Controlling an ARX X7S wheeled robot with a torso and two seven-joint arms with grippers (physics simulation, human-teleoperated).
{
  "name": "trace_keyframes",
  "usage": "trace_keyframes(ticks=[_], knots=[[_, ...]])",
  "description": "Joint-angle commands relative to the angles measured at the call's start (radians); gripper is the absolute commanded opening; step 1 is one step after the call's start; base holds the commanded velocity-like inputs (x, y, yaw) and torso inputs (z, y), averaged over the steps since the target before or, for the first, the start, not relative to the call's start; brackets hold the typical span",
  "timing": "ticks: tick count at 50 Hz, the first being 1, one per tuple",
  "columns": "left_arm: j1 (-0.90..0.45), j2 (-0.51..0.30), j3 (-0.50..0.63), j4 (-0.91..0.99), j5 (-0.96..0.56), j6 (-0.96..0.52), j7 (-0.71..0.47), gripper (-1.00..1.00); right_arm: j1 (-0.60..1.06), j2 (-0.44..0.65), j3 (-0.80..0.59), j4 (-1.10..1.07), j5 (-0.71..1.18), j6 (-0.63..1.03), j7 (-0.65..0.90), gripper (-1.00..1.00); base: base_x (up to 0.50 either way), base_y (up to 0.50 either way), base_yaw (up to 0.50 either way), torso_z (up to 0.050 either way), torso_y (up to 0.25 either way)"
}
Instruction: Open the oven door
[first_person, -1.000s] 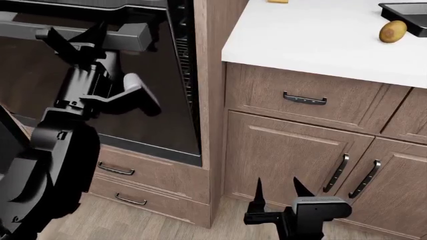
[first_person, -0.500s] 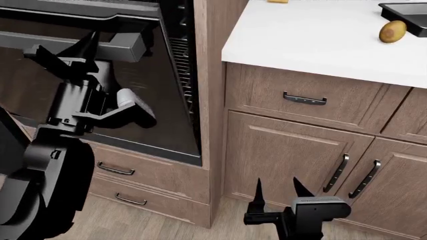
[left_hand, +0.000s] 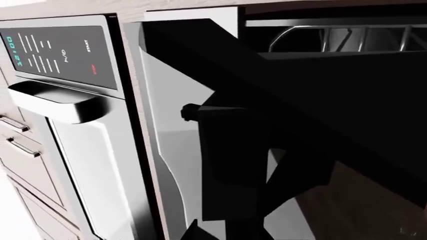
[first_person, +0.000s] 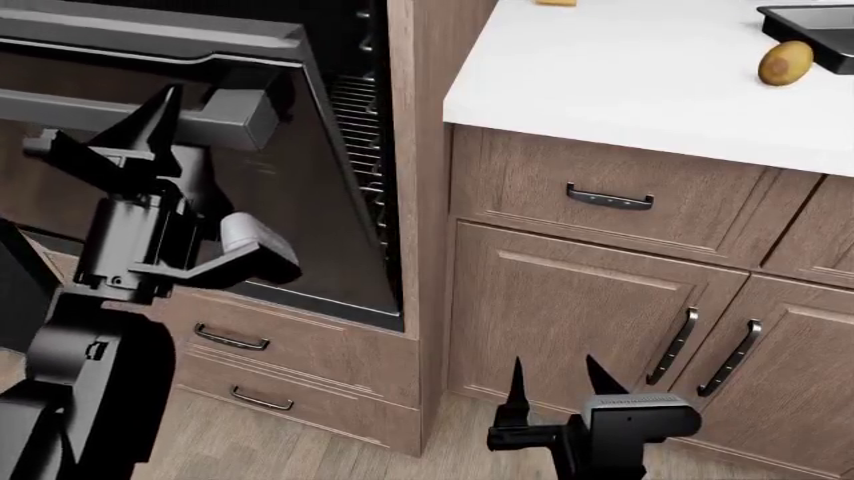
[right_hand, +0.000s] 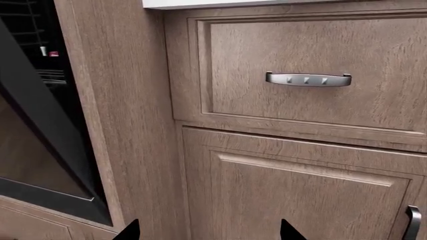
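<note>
While tilted partly open at the head view's upper left:
oven door (first_person: 287, 215): handle (first_person: 120, 112) between the left pincer (first_person: 110, 135) fingers.
right pincer (first_person: 554, 385): spread, empty, low before the cabinet doors (first_person: 587, 320).
counter (first_person: 641, 80): potato (first_person: 786, 62) on top.

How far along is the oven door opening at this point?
Done: the oven door is tilted partly open, racks showing. In hand: the left gripper is at the handle; grip unclear. Left: swinging it fully down. The right gripper hangs open, idle.
</note>
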Motion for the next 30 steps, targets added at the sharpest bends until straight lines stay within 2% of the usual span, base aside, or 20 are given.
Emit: trace_keyframes(ticks=[1, 30], knots=[[0.016, -0.062, -0.153, 0.009, 0.087, -0.038, -0.095, -1.0, 0.001, 0.002, -0.003, 0.003, 0.002, -0.001, 0.002, 1.0, 0.0, 0.0, 0.01, 0.0, 0.0], [0.128, -0.071, -0.183, 0.054, 0.099, -0.04, -0.21, -1.0, 0.003, 0.005, -0.008, 0.009, 0.007, -0.012, 0.006, 1.0, 0.0, 0.0, 0.01, 0.001, 0.003]])
